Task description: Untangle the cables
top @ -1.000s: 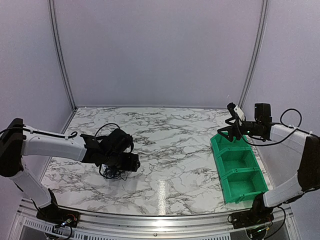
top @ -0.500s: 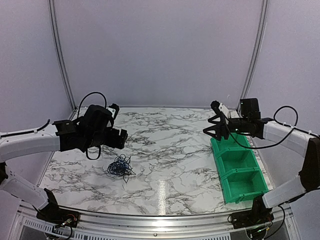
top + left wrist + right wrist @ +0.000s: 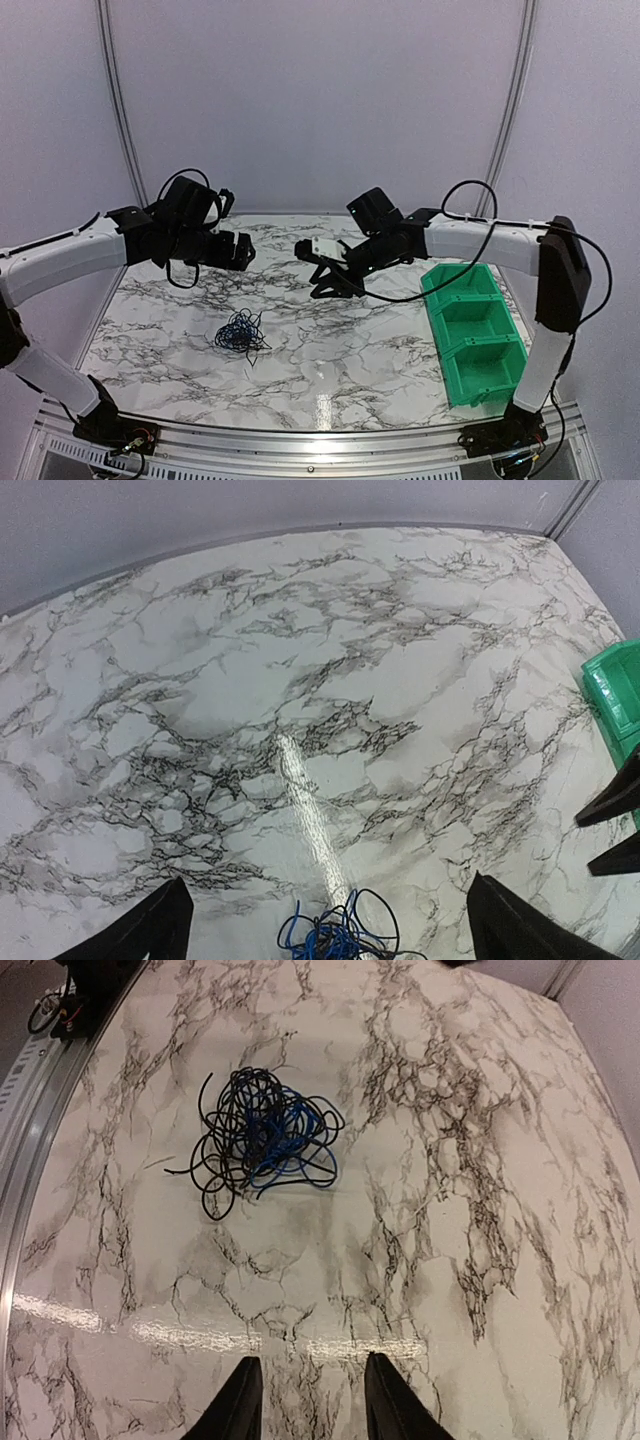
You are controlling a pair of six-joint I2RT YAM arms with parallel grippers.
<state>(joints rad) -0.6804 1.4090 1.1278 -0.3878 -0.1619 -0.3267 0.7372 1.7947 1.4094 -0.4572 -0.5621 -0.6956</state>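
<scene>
So the untangling is basically at zero as far as the views show: the cables point(image 3: 238, 335) sit in one small clump on the bench point(image 3: 380, 340), left of centre and toward the near edge, with the blue strands wound up in the middle of the black loops, and no strand looks pulled free yet. So the whole separating job is left. Neither arm touches the clump. The left pincer point(image 3: 232, 254) hangs above and behind it with its fingers spread wide and nothing between them. The right pincer point(image 3: 325, 281) hovers over the middle of the bench with its fingers only a narrow gap apart, also holding nothing, and its wrist camera looks right at the clump. Compared with a second ago, the left pincer was right down on the cables and has lifted clear and pulled back toward the far left, leaving the clump about where it was. The right arm has swung from over the far end of the green bin point(image 3: 470, 300) to mid-bench, and its fingers look closer together than before.
</scene>
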